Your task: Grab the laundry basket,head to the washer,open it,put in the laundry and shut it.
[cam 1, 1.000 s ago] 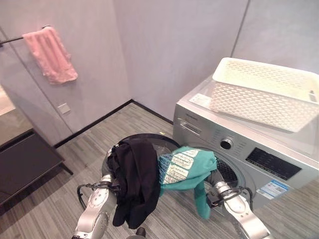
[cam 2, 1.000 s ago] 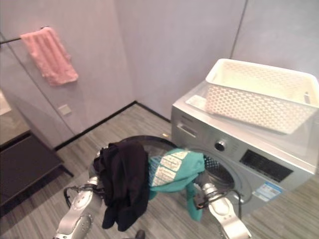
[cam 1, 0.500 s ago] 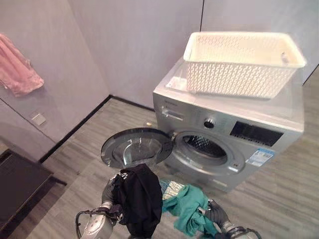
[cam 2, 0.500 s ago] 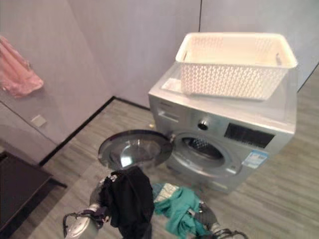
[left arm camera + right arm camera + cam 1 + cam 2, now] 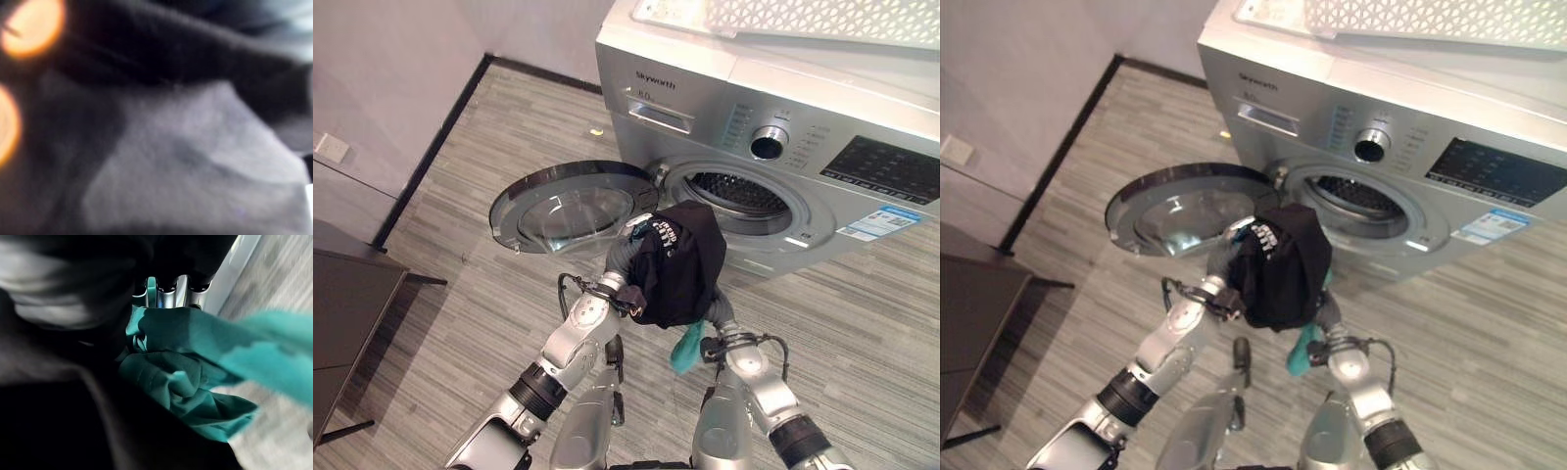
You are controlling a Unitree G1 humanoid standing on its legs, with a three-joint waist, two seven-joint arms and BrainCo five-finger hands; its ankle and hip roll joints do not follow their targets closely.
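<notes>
While cloth hides both hands, black garment (image 5: 677, 262), teal garment (image 5: 190, 377) bunched.

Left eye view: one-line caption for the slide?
Both arms hold a black garment and a teal garment before the silver front-loading washer, its round door swung open.

Both hands' fingers hidden under black garment (image 5: 677, 260); basket (image 5: 822, 18) cut off.
</notes>
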